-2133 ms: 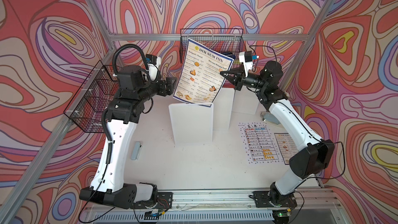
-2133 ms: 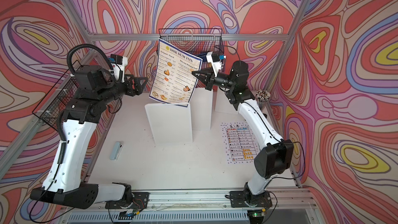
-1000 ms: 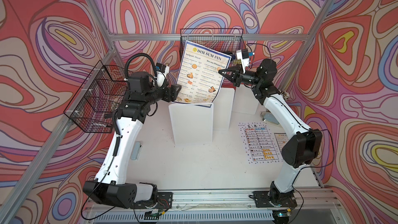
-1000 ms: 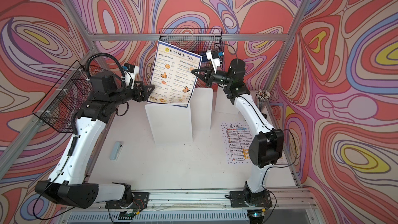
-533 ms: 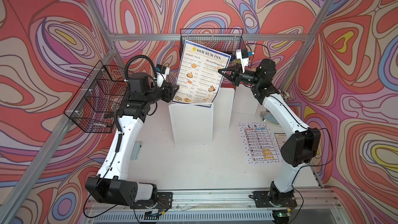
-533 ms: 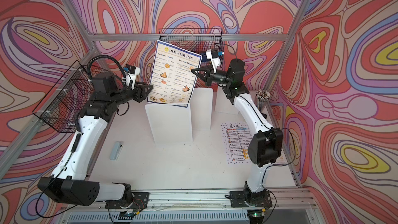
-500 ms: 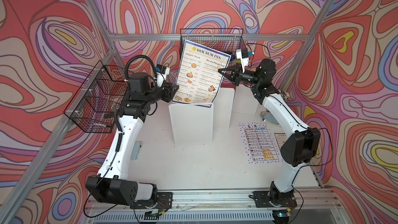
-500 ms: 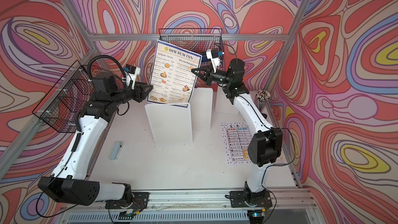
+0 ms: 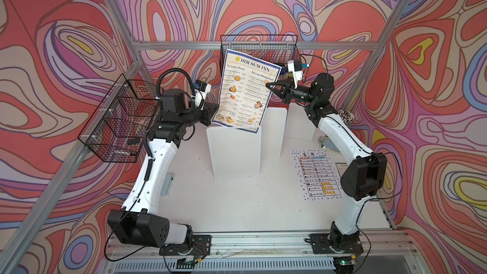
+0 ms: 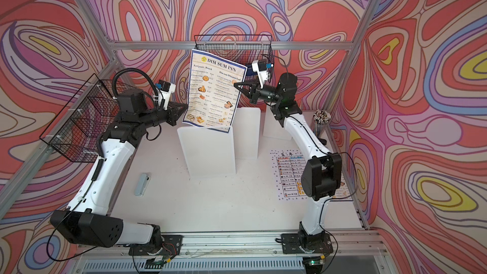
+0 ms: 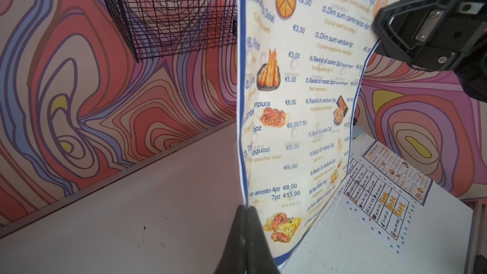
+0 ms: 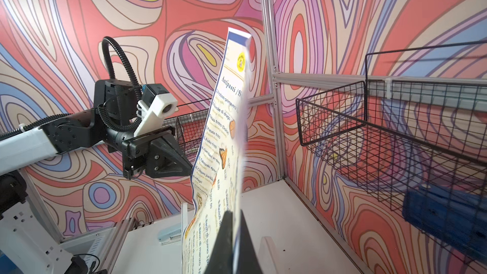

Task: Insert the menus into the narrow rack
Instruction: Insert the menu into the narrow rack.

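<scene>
blue-edged big menu (image 9: 245, 90) is pinched upright by the left gripper (image 9: 215, 107) and right gripper (image 9: 268, 83), just over the rack (image 9: 234, 151), not yet in. two other menus (image 9: 317, 177) are left flat at the table's (image 9: 237, 201) right edge.

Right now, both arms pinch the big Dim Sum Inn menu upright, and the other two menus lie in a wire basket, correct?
Not quite. The white menu and the small menu lie flat on the table, not in a basket, as the left wrist view shows. The left fingers and right fingers do pinch the big menu upright.
</scene>
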You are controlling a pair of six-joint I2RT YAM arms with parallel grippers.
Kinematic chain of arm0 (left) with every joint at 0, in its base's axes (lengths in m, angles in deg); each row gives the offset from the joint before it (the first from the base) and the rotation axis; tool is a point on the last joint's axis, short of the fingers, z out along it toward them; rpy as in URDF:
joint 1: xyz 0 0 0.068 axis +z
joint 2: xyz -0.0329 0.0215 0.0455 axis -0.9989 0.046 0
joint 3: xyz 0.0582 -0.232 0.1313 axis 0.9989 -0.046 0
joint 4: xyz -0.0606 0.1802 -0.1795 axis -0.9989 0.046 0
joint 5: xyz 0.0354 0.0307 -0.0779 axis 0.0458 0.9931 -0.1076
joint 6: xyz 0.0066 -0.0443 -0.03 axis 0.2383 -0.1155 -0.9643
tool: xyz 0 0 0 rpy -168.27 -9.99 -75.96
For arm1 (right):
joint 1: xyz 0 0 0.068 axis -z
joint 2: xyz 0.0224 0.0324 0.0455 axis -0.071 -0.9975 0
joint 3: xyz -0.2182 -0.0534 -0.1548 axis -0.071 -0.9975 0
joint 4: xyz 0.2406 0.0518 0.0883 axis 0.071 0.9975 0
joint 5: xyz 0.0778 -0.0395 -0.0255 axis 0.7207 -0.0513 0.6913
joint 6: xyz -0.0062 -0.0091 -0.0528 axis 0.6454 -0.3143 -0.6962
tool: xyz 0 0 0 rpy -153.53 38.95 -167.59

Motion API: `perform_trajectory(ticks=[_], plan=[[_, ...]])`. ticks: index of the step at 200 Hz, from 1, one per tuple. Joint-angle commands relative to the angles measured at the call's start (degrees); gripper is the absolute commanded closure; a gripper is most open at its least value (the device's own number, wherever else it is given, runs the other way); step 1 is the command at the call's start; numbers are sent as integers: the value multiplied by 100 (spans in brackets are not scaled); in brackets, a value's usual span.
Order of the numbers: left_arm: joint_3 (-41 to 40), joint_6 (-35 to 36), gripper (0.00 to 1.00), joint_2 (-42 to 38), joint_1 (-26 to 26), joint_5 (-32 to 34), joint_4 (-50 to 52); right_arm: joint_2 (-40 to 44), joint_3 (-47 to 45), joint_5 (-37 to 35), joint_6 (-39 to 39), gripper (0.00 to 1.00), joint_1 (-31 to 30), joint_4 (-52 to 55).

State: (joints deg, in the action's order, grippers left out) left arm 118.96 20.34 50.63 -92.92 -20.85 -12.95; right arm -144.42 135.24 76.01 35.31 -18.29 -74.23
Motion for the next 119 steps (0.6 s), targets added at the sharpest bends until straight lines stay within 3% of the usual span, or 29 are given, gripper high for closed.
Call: perform_trajectory(ticks=[1, 112, 119], plan=[[-58, 31, 98, -46, 38, -126, -168, 11, -78, 178, 122, 100, -9, -464], [194, -516, 100, -571, 38, 300, 341, -1, -90, 415, 28, 100, -6, -252], [142, -528, 96, -589, 38, 341, 301, -1, -110, 424, 44, 100, -1, -270]])
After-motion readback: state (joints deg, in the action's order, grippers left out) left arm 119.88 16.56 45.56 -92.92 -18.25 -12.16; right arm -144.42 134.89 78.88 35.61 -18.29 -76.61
